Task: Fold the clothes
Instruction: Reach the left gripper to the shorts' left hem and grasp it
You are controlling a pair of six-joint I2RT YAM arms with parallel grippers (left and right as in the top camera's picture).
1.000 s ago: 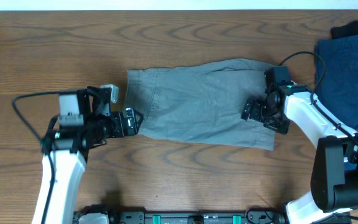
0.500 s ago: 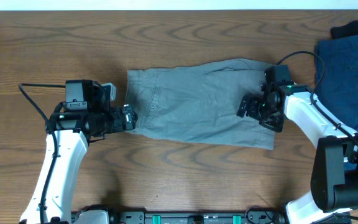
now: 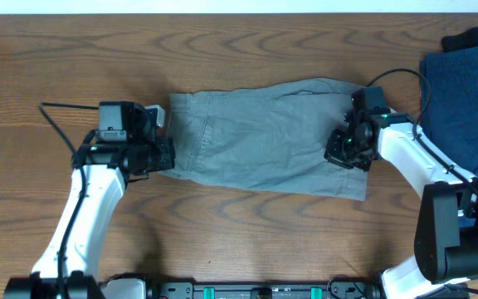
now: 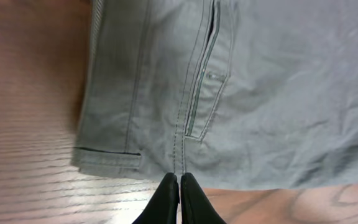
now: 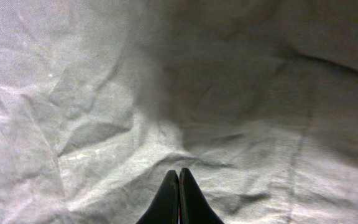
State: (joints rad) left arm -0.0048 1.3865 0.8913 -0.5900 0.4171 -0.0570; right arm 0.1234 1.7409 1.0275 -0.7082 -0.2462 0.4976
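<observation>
The grey-khaki shorts (image 3: 264,137) lie flat across the middle of the wooden table, waistband to the left. My left gripper (image 3: 166,156) is at the shorts' left near edge. In the left wrist view its jaws (image 4: 179,177) are shut, above the hem of the shorts (image 4: 260,93) at a double-stitched seam below a pocket slit. My right gripper (image 3: 336,152) rests on the right part of the shorts. In the right wrist view its jaws (image 5: 178,173) are shut on a pinch of the fabric (image 5: 104,93), with wrinkles running towards the tips.
A dark blue garment (image 3: 467,100) lies at the right edge of the table (image 3: 222,50), with a small black garment (image 3: 471,37) behind it. Bare wood surrounds the shorts on the left, front and back.
Both grippers have gone from open to shut. The left arm came down closer to the shorts' left edge. The right gripper shifted slightly on the cloth.
</observation>
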